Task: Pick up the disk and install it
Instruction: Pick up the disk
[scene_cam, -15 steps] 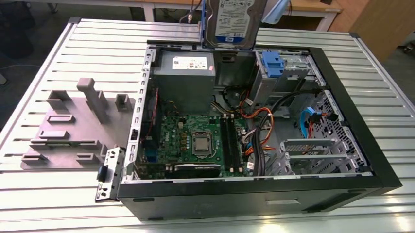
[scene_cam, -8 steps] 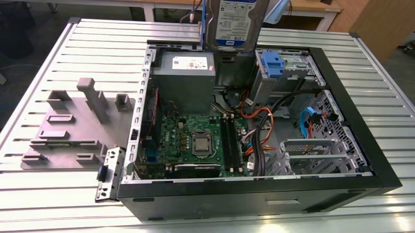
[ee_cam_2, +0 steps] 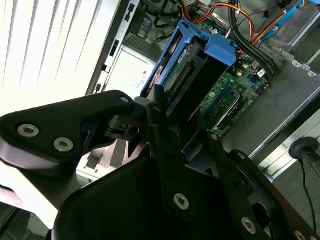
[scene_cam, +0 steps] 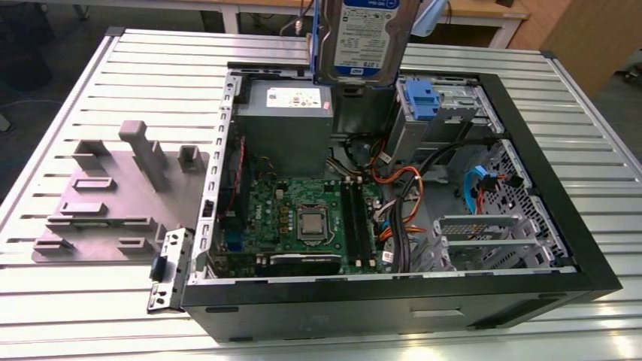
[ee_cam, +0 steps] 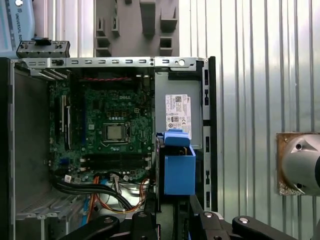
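- Hanging upright in the exterior view, the disk (scene_cam: pixel 363 34) is above the open computer case (scene_cam: pixel 351 308), not yet in.
- In the second wrist view, the fingers (ee_cam_2: pixel 161 115) of the gripper (ee_cam_2: pixel 177 106) squeeze the disk (ee_cam_2: pixel 187 82) tight.
- In the first wrist view, the disk (ee_cam: pixel 179 172) is near the grey power box (ee_cam: pixel 172 82). I think this is the carrying step; fitting needs a straight line-up.

Workshop-style lab, slatted metal workbench (scene_cam: pixel 150 75), opened computer case (scene_cam: pixel 592 263), grey fixture plate (scene_cam: pixel 110 203)
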### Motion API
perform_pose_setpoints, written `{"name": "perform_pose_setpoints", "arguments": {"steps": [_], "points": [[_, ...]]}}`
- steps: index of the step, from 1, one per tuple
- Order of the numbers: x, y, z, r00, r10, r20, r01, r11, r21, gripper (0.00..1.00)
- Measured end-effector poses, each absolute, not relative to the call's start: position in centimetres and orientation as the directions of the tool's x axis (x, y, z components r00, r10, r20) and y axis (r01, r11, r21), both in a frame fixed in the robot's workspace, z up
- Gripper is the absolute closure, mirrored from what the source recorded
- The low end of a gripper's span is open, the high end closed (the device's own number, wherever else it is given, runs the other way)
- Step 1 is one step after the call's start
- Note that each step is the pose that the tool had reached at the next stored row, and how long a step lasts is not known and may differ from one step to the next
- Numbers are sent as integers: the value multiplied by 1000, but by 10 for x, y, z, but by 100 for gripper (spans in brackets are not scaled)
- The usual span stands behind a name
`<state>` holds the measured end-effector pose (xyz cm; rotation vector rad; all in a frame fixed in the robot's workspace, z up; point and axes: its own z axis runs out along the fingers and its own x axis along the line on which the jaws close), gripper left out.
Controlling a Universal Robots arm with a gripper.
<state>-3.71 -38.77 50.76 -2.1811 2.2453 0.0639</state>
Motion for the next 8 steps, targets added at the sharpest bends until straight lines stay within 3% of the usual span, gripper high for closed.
{"name": "perform_pose_setpoints", "arguments": {"steps": [8], "points": [[-37, -389, 508, -29, -999, -36, -999, 28, 22, 65]]}}
